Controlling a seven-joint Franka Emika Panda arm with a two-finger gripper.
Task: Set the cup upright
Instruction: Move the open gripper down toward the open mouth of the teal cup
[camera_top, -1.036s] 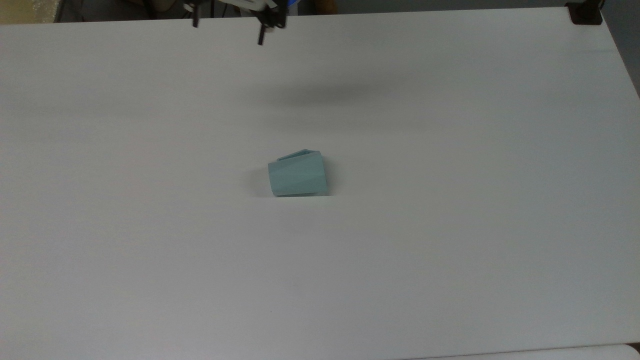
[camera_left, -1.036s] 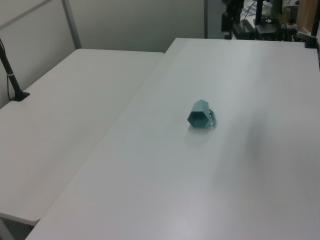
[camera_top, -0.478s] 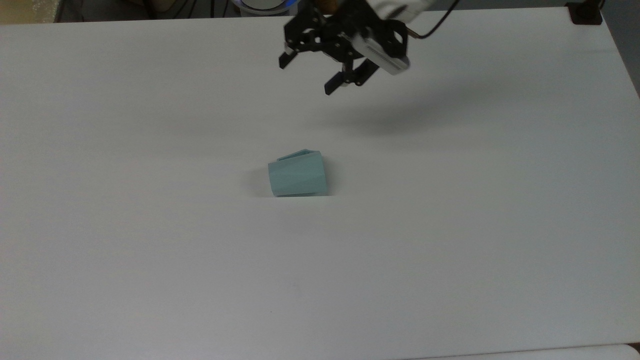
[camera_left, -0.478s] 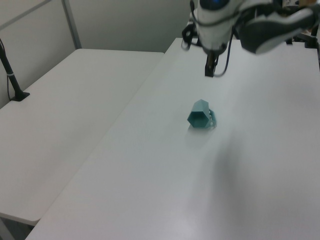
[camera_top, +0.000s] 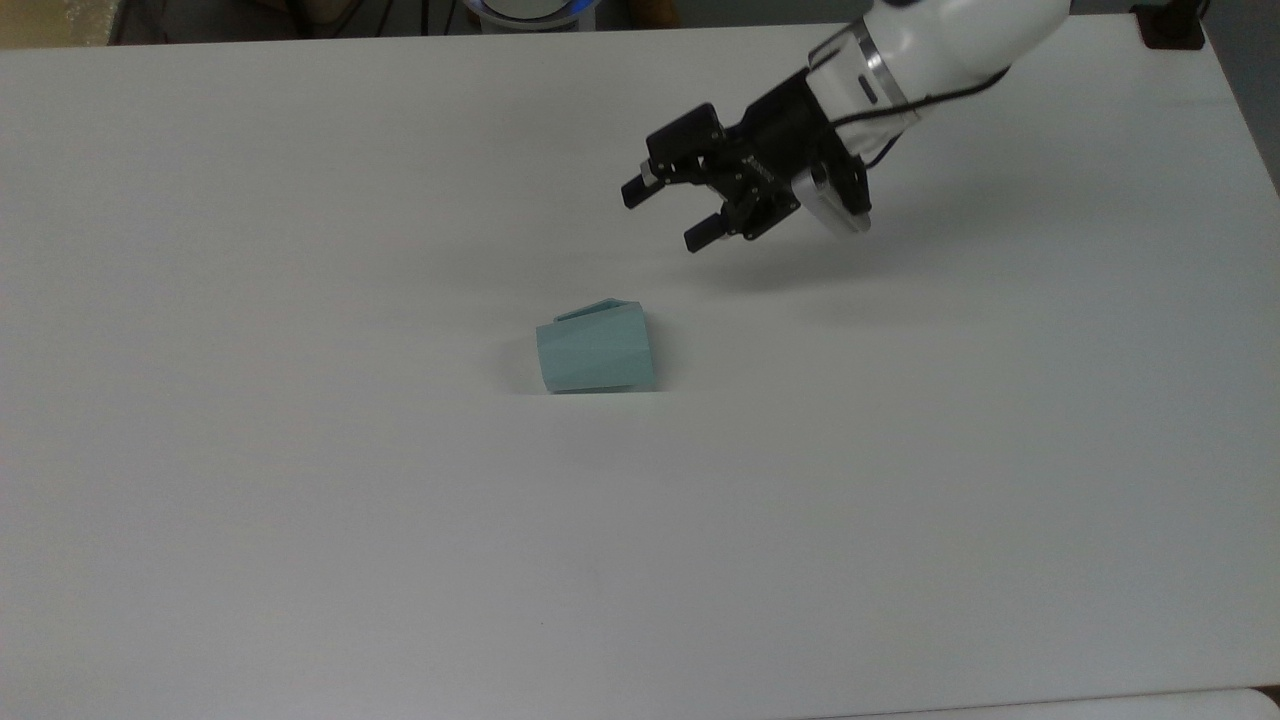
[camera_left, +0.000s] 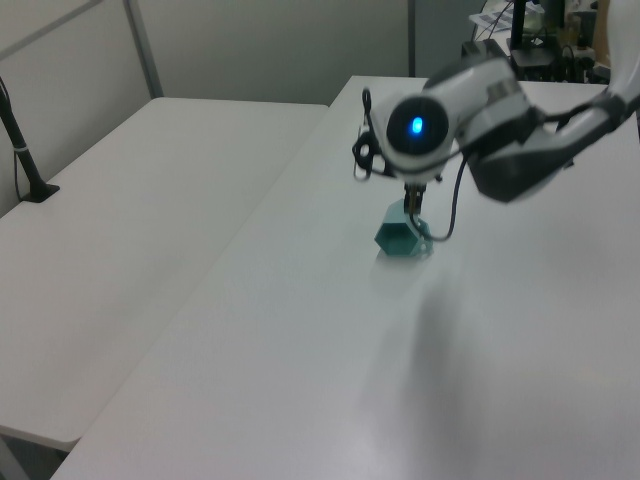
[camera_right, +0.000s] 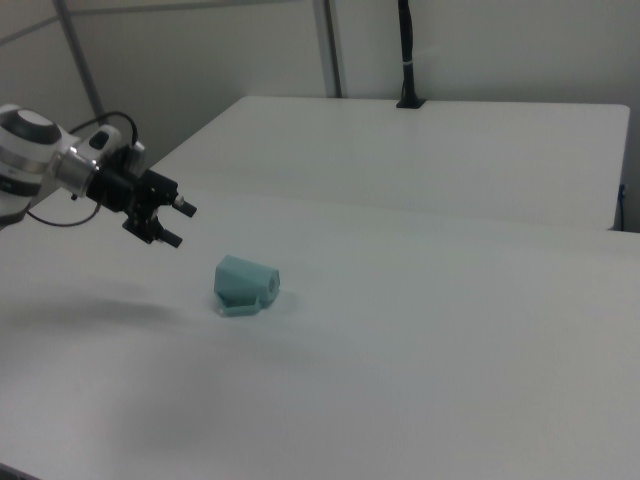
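The small pale teal plastic cup (camera_top: 596, 349) w/ flat faceted sides lies on its side near the middle of the plain white tabletop (camera_top: 300, 500); darker hexagonal mouth (camera_left: 396, 239) faces the left view's camera. The black two-finger gripper (camera_top: 667, 213) hovers up-right of it in the top view, apart, fingers spread, holding nothing.

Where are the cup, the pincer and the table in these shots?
cup (camera_top: 597, 350): top view, on its faceted side wall, lying tipped over.
pincer (camera_top: 668, 214): top view, midway between its two open black fingertips.
table (camera_top: 300, 520): top view, on bare white surface.
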